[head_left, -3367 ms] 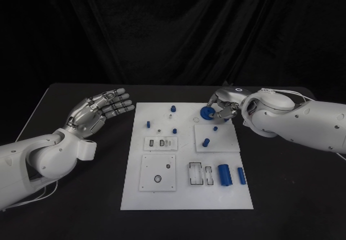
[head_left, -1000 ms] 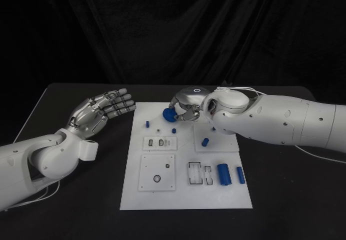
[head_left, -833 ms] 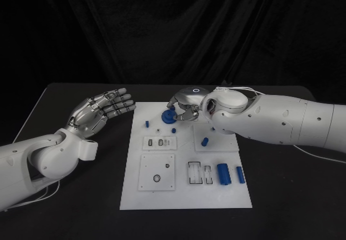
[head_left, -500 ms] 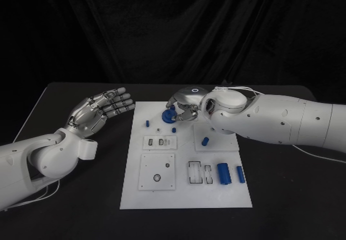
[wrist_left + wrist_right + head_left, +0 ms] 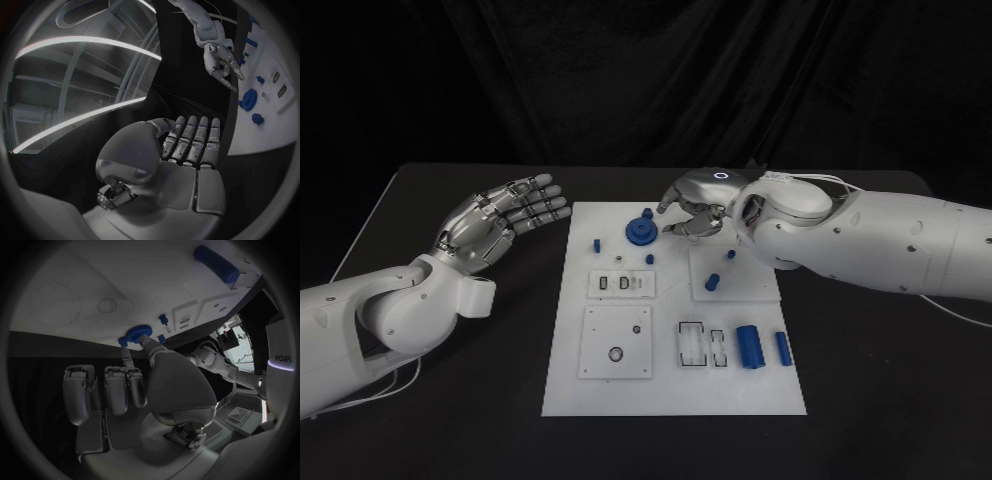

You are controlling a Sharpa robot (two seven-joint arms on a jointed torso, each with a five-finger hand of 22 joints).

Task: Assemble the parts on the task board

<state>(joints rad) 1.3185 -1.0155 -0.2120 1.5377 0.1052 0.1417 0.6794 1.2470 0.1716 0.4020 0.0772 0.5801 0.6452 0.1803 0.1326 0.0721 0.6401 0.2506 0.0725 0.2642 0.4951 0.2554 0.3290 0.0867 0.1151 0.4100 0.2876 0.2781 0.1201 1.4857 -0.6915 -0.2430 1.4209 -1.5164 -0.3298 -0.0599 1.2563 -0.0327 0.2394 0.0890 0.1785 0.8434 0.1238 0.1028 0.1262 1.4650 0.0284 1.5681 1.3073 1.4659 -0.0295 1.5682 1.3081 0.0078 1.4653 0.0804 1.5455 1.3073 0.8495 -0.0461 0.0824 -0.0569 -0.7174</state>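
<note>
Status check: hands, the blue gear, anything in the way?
Left hand open, off the board. Right hand open beside blue gear, gear seated on task board. Nothing blocking.

Head view: high, looking down on the whole white board (image 5: 672, 400), mid-frame.
Left wrist view: behind the left hand (image 5: 187, 150), off the board.
Right wrist view: close over the board's far end.
Shared: blue gear (image 5: 642, 231) (image 5: 248, 99) (image 5: 138, 333).

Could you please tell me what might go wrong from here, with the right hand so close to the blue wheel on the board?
1. The right hand hovers right beside the blue toothed wheel. A finger could snag the wheel and tilt or lift it as the hand moves.
2. Small blue pegs stand close by on the white task board. A low sweep might knock one over.
</note>
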